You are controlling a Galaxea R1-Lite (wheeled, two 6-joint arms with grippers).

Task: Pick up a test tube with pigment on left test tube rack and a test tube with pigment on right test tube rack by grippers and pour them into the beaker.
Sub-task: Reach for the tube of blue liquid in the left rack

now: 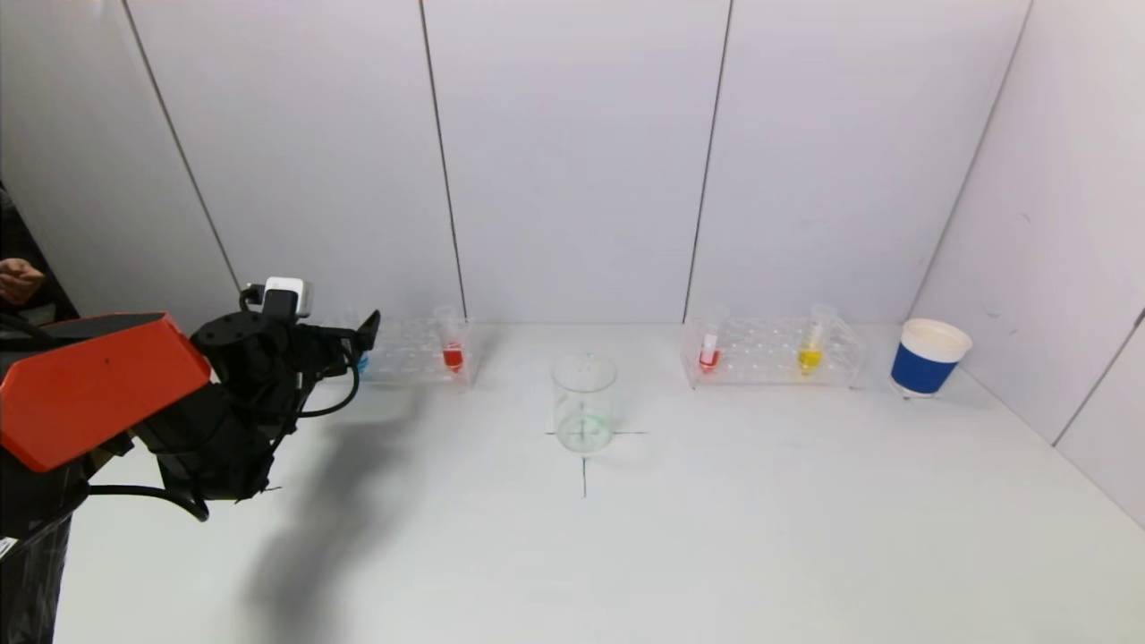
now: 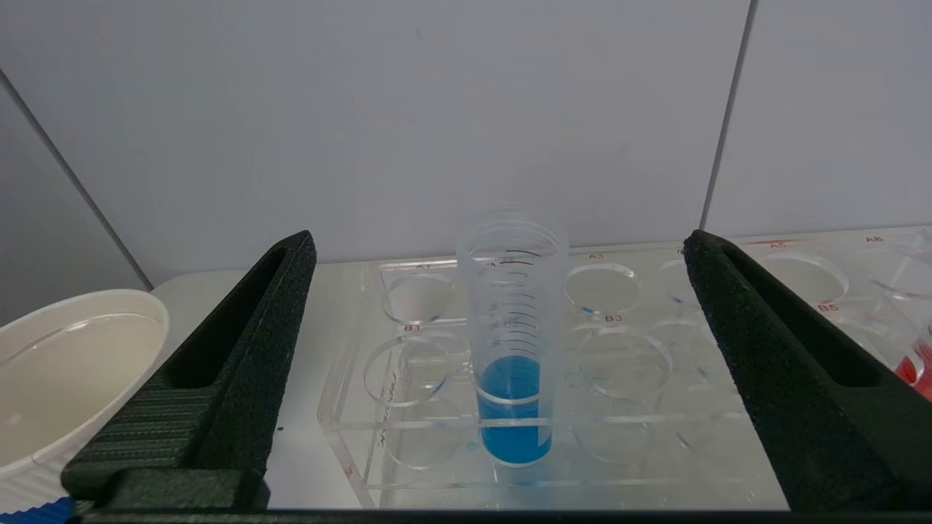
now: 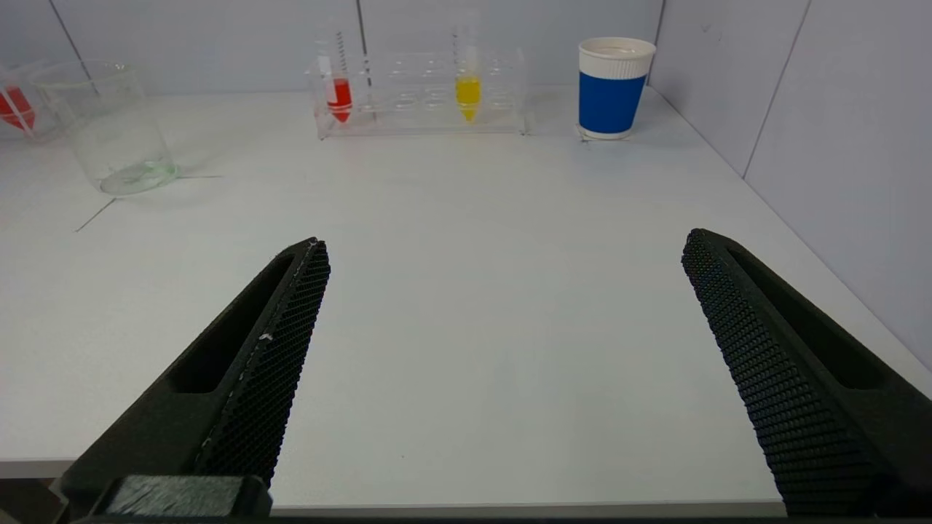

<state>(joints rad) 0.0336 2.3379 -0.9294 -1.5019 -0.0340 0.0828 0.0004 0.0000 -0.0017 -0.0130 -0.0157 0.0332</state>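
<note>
1. Left rack (image 2: 553,437): clear, glossy acrylic-looking plastic with round holes.
2. Blue tube (image 2: 512,342): clear smooth plastic with a ridged, threaded neck.
3. Left claw (image 2: 502,364): matt black fingers (image 2: 240,364) with grainy, rough inner faces.
4. Right claw (image 3: 502,364): matt black fingers (image 3: 764,349) with a fine mesh texture.
5. Beaker (image 1: 584,401): clear, glossy, glass-like.
6. Cup (image 3: 612,87): paper, with a ribbed white rim and a smooth blue sleeve.
7. Counter (image 1: 716,537): smooth white, matt.
8. Left arm cover (image 1: 89,385): smooth orange plastic.

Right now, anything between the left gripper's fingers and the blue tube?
No. In the left wrist view the left gripper is open, the blue tube upright in the rack ahead, centred between the fingers, untouched.
</note>
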